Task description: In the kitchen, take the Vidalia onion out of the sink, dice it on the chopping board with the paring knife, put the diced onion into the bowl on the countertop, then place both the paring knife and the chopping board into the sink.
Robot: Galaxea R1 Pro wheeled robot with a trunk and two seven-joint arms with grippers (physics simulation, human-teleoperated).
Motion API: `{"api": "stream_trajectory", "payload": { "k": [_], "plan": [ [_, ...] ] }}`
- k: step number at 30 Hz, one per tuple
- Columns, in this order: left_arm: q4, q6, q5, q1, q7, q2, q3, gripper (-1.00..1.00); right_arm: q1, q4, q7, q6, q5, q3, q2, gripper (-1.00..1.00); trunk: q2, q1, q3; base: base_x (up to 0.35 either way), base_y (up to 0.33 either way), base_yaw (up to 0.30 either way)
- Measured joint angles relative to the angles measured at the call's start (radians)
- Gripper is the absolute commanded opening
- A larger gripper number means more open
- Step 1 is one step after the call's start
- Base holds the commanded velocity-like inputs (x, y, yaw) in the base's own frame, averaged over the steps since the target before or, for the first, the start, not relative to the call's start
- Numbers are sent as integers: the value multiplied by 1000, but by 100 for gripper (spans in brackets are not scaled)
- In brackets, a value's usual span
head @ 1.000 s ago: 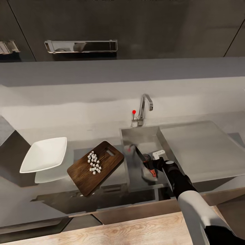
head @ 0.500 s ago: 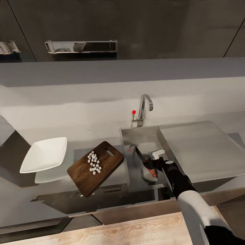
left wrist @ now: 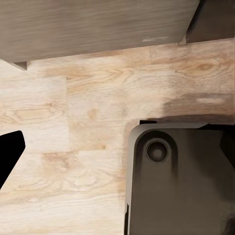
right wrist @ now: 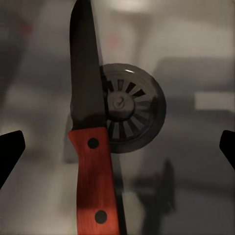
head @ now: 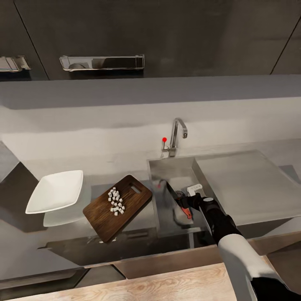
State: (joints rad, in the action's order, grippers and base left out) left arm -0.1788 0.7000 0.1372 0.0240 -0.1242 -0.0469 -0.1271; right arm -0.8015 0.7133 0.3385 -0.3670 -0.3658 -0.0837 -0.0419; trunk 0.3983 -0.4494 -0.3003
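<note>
Paring knife (right wrist: 91, 147) | btwn right gripper (head: 189, 200) fingers, wide apart | over sink (head: 173, 167) drain

Soft, even light renders the scene dim and grey, with faint shadows. The glossy table (head: 125, 246) mirrors the bowl (head: 55, 191). The right wrist view blurs around the sharp knife (right wrist: 90, 147).

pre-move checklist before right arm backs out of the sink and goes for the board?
1. Paring knife inside the sink basin, by the drain: ok.
2. Right gripper open, fingertips wide apart of the knife handle: ok.
3. Knife lying flat on the basin floor: cannot tell.
4. Diced onion moved into the bowl: not ok, cubes sit on the chopping board, bowl looks empty.
5. Board fully supported on the countertop: ok.
</note>
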Motion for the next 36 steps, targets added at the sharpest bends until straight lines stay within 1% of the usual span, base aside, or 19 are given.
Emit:
{"api": "stream_trajectory", "payload": {
  "k": [3, 19, 32, 36],
  "plan": [
    [0, 0, 0, 0, 0, 0, 0, 100, 0, 0, 2, 1, 0, 0, 2, 100, 0, 0, 0, 0, 0, 0],
    [0, 0, 0, 0, 0, 0, 0, 100, 0, 0, -9, 0, 0, 1, -2, 100, 0, 0, 2, 0, 0, 0],
    [0, 0, 0, 0, -1, 0, 1, 100, 0, 6, -7, 1, 1, 1, -3, 100, 0, 0, 20, 0, 0, -39],
    [0, -1, 0, 0, 0, 0, 1, 100, 0, 51, -6, 0, 1, 0, -4, 100, 0, 0, 26, 0, 0, -61]
  ]
}}
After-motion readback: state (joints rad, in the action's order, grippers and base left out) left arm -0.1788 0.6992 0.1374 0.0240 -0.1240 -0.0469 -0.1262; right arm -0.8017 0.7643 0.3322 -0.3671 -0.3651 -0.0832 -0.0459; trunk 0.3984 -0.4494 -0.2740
